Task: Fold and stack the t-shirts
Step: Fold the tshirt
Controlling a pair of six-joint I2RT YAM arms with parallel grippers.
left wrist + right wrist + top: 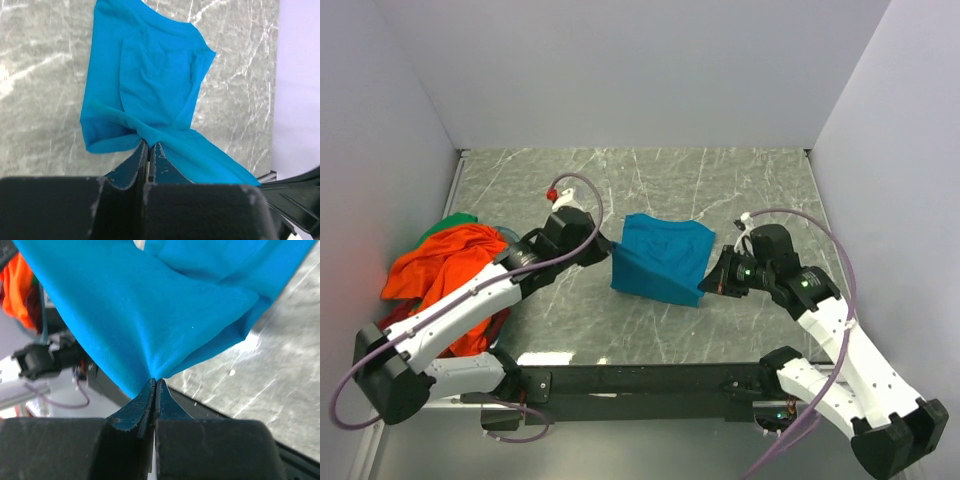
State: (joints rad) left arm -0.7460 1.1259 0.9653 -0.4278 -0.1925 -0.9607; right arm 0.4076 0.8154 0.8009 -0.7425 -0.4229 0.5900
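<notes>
The teal blue t-shirt [662, 257] hangs stretched between both grippers above the marble table's middle, its far part resting on the table. My left gripper [608, 252] is shut on its left edge; in the left wrist view the cloth [155, 75] bunches into the closed gripper [149, 145]. My right gripper [710, 285] is shut on the shirt's near right corner; in the right wrist view the cloth [150, 310] pulls taut from the closed gripper [155, 382]. The bright orange t-shirt [440, 262] lies in a heap at the left, over red [470, 338] and green [460, 218] cloth.
The marble table [650, 180] is walled by pale panels at the back and both sides. A black rail [640, 380] runs along the near edge between the arm bases. The left arm lies over the heap of shirts at the left.
</notes>
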